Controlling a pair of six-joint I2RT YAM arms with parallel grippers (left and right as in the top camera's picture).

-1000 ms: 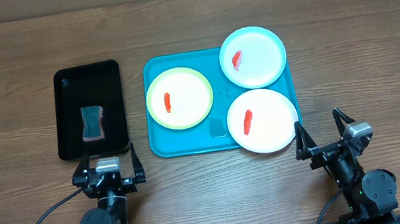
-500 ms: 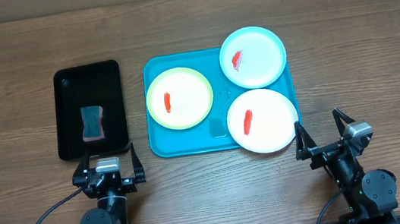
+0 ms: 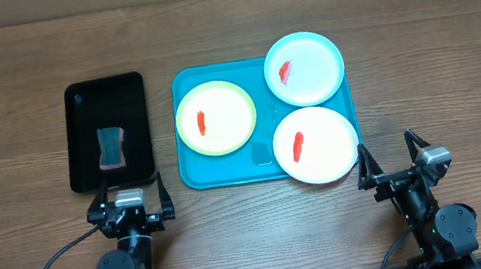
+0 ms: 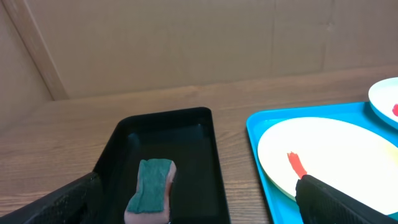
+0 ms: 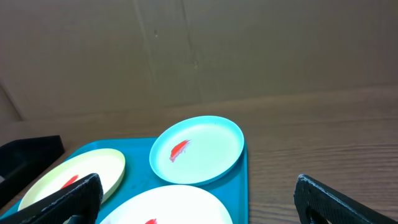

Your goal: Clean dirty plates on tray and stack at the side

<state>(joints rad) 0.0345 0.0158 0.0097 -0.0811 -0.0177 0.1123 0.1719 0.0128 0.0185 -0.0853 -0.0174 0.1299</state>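
A turquoise tray holds three plates, each with a red smear: a yellow-green plate at left, a light blue plate at back right, a white plate at front right. My left gripper is open and empty near the front edge, just in front of the black tray. My right gripper is open and empty, just right of the white plate. The left wrist view shows the yellow-green plate. The right wrist view shows the light blue plate and the white plate.
A black tray stands left of the turquoise tray and holds a teal and pink sponge; the sponge also shows in the left wrist view. A cardboard wall stands behind the table.
The right gripper has shifted very slightly to the right. Nothing else has moved.
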